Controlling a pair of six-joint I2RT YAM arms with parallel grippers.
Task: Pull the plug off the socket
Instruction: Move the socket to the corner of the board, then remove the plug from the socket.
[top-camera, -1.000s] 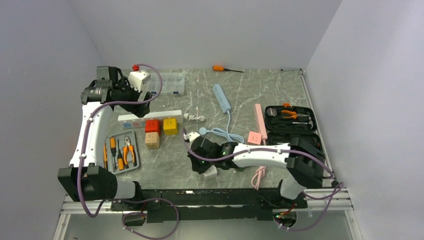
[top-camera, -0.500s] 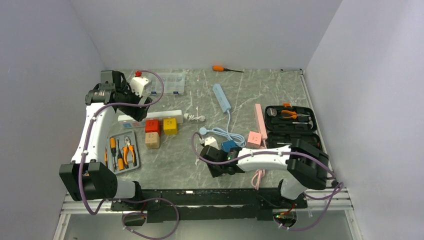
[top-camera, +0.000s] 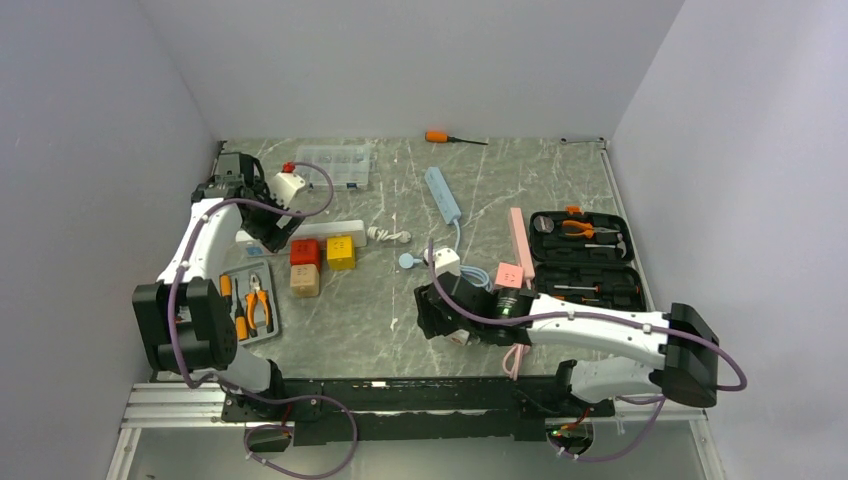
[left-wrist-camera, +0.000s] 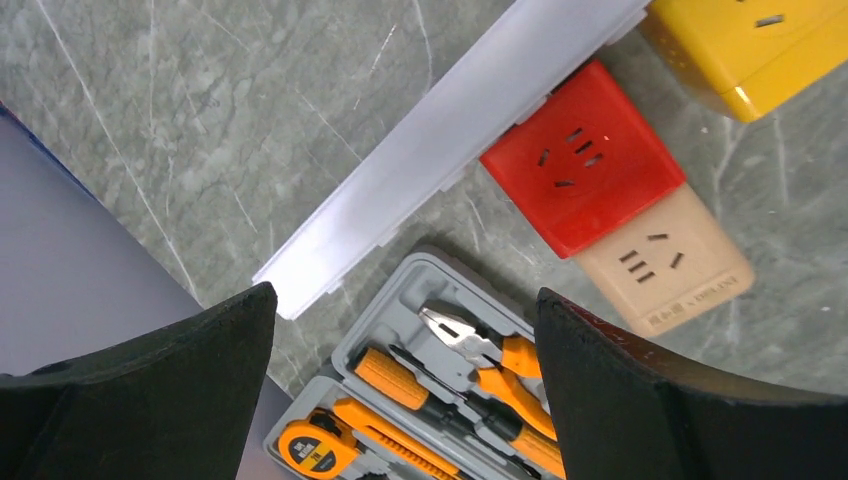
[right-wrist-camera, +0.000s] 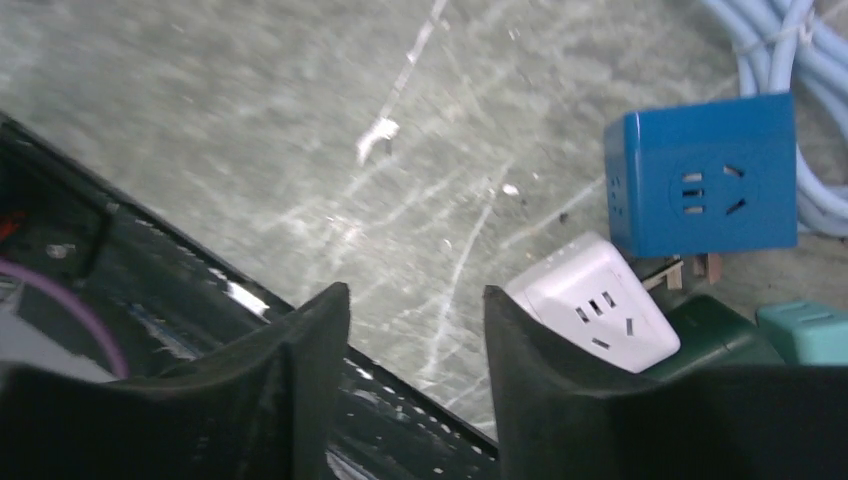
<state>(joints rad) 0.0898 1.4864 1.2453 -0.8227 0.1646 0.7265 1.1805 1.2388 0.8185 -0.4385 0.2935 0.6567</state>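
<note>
A white cube plug (right-wrist-camera: 592, 300) lies tilted on the table just outside my right gripper's right finger (right-wrist-camera: 560, 390), leaning on a dark green block (right-wrist-camera: 712, 325); no socket holds it. My right gripper (right-wrist-camera: 415, 300) is open with only bare table between its fingers, close to the near edge (top-camera: 432, 312). A blue cube socket (right-wrist-camera: 700, 175) sits just beyond the plug. The long white power strip (left-wrist-camera: 450, 150) runs below my left gripper (left-wrist-camera: 405, 300), which hangs wide open and empty above the strip's left end (top-camera: 262, 235). Red (left-wrist-camera: 585, 170), beige (left-wrist-camera: 665, 265) and yellow (left-wrist-camera: 745, 45) cube sockets sit beside the strip.
A grey tool tray (left-wrist-camera: 440, 400) with pliers and screwdrivers lies under the left gripper. A black tool case (top-camera: 585, 250), a pink strip (top-camera: 520, 240), a light-blue strip (top-camera: 443, 195) with coiled cable, a clear organiser box (top-camera: 335, 165) and an orange screwdriver (top-camera: 440, 137) lie around the table.
My right gripper moved right along the near edge and opened. The left arm came down toward the table, still open.
</note>
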